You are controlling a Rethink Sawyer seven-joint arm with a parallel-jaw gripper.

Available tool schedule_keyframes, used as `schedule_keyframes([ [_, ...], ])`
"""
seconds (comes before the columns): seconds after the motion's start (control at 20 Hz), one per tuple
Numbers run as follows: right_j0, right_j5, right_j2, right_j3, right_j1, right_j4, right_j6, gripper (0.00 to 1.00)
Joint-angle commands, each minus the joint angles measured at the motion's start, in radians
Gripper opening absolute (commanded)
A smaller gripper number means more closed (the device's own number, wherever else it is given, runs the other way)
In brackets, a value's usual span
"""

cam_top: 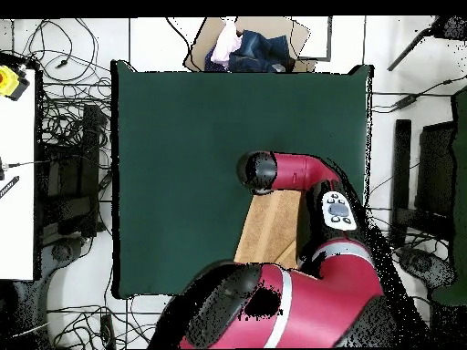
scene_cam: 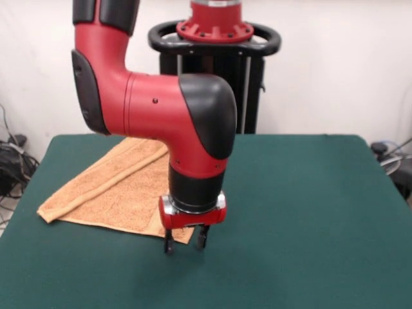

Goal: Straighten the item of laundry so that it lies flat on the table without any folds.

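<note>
- The towel (scene_cam: 112, 187) lies on the green counter (scene_cam: 302, 219), on the picture's left half in the front view, running from near the far edge toward the middle.
- It is not flat: one long side is doubled over on itself, making a thick diagonal ridge from the near-left corner up toward the far end, so the cloth reads as a wedge rather than a rectangle.
- The claw (scene_cam: 185, 243) stands at the towel's nearest corner, its two dark fingertips (scene_cam: 168, 244) spread apart and pointing straight down, with nothing between them.
- That placement looks chosen for a corner pick; a corner gives the best handle for pulling the fold open.
- Whether the tips touch the cloth or the counter, I cannot tell.
- The arm drops from above, elbows across over the towel, and ends in a vertical wrist.
- In the overhead view the arm (cam_top: 301, 173) covers most of the towel (cam_top: 269, 228); only a tan strip shows.
</note>
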Motion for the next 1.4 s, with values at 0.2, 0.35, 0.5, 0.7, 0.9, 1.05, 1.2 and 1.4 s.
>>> schedule_keyframes([
  [0.2,0.060,0.094,-0.105,-0.030,0.102,0.042,0.237,1.00],
  [0.35,0.072,0.190,-0.124,-0.021,0.070,0.051,0.207,1.00],
  [0.5,0.090,0.254,-0.149,-0.040,0.078,0.052,0.196,1.00],
  [0.7,0.111,0.269,-0.182,-0.080,0.141,0.037,0.210,1.00],
  [0.9,0.124,0.256,-0.209,-0.094,0.194,0.020,0.215,1.00],
  [1.05,0.126,0.233,-0.213,-0.104,0.224,0.021,0.218,1.00],
  [1.2,0.132,0.231,-0.219,-0.159,0.279,0.029,0.232,1.00],
  [1.4,0.140,0.163,-0.229,-0.190,0.319,0.034,0.257,0.00],
])
